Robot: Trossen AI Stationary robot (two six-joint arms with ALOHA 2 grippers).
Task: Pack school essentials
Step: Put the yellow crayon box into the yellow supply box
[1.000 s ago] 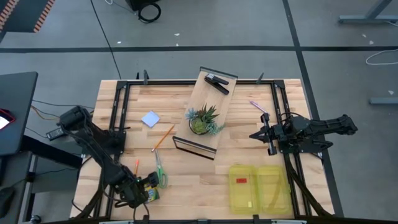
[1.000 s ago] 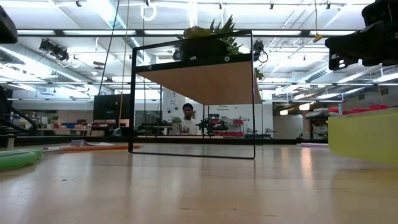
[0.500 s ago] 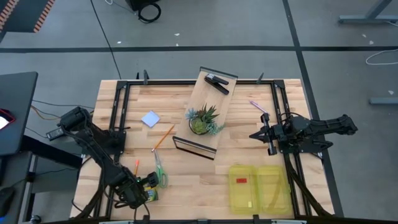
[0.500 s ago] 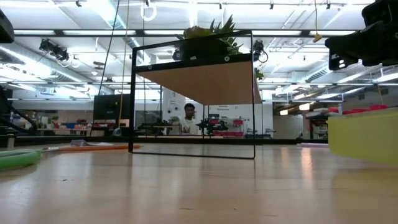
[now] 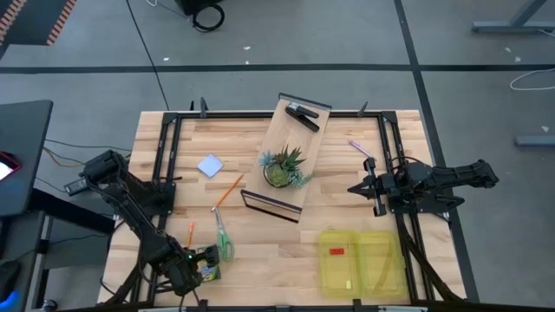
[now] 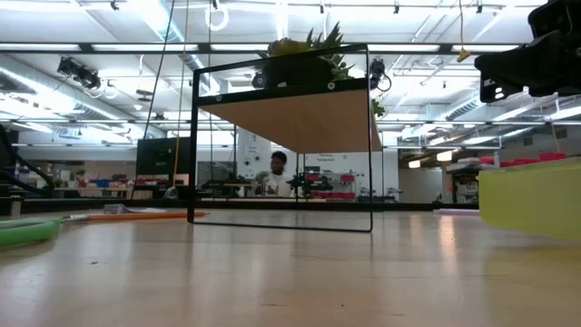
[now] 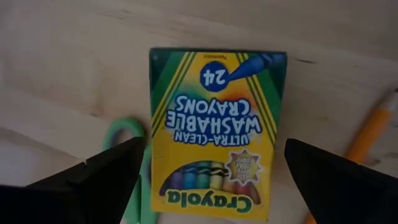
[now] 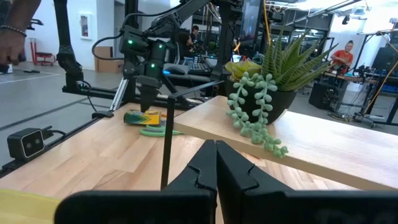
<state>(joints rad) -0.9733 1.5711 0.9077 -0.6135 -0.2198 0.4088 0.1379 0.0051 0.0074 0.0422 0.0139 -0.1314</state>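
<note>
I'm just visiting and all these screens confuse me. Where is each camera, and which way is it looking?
High view: above the table, looking straight down; both arms show, left gripper over the crayon box, right gripper idle at the right edge.
Low view: at tabletop height, looking level under the raised shelf into the room.
Left wrist view: on the left arm, looking down past its spread fingers at the crayon box.
Right wrist view: on the right arm, looking across at the potted plant.
Shared: high and left wrist views both show the scissors.

Even overhead strip lighting; shadows soft. Low view: ceiling glare, near table blurred. Left wrist view: crayon box sharp, fingers defocused. Right wrist bkgd soft.
</note>
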